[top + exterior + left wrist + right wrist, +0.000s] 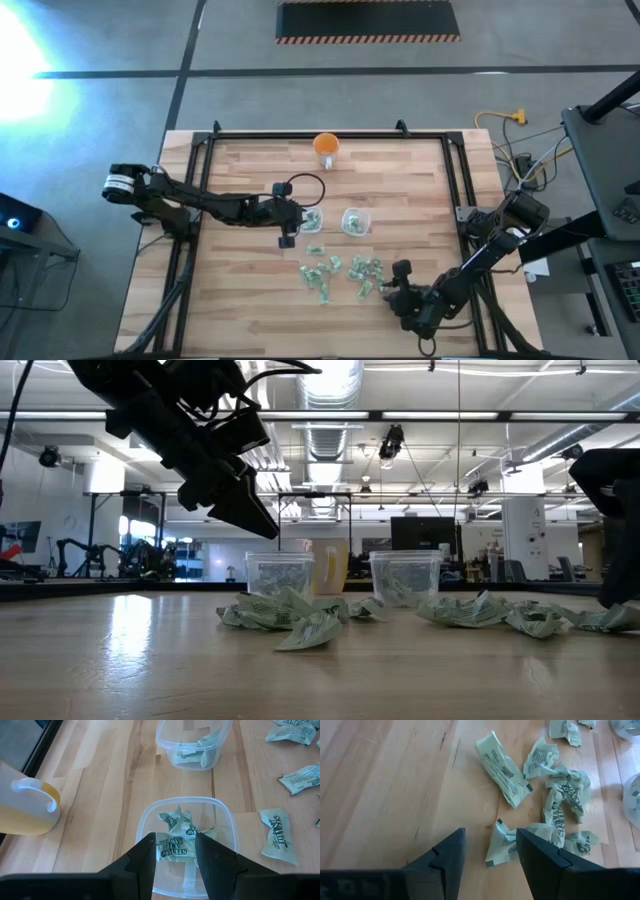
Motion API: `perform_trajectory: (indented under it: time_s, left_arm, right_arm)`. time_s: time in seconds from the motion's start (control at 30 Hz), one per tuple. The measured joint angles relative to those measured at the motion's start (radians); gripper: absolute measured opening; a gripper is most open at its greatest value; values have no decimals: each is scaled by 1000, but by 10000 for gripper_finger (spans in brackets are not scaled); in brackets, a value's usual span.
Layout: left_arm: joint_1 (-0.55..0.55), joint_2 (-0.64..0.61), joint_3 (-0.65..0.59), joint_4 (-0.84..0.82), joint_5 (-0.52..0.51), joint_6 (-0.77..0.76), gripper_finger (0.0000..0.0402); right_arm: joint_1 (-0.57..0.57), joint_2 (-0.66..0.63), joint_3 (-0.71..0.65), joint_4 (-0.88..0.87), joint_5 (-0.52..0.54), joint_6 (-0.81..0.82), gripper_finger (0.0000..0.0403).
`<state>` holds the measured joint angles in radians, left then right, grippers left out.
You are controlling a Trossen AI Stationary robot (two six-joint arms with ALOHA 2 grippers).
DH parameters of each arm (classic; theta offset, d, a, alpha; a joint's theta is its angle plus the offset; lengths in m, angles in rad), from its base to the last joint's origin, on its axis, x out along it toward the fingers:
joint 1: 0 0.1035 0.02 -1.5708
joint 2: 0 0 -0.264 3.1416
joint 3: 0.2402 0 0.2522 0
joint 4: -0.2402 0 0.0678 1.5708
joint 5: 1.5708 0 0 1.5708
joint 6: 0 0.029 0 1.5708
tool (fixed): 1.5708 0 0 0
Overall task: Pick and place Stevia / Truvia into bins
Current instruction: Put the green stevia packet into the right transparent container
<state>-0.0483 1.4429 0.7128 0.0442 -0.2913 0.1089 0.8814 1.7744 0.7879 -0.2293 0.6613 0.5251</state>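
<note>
The left gripper (287,238) hangs over the near edge of the left bin (312,221), with its fingers (145,862) apart and nothing between them. In the left wrist view this bin shows a few crumpled sachets (175,832) inside, and the fingers hide part of its near wall. The right bin (356,221) stands just beside it and also holds some sachets; its far part is cut off in the left wrist view. In the low view both bins are partly covered by the heap in front, and the orange cup (330,568) is seen only between and behind them.

The right gripper (397,290) is low at the near right end of the loose Stevia sachets (340,276), which lie in a scattered band near the bins, on the wooden table (240,310). Its fingers (447,857) are spread, and one crumpled sachet (502,842) lies on the table in the gap between them; I cannot tell if it touches a finger. One flatter sachet (502,770) lies with its long axis diagonal across the boards. Some others are too crumpled to give a direction. In the low view the right gripper is cut off at the right edge.
</note>
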Motion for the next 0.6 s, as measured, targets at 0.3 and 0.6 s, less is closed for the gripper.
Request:
perform_trajectory:
  time_s: [0.3, 0.6]
  left_arm:
    - [0, 0, 0, 0, 0, 0, 121]
    - [0, 0, 0, 0, 0, 0, 121]
  right_arm:
    - [-20, 0, -5, -4, -2, 0, 142]
    - [-25, 0, -6, -42, 21, 29, 119]
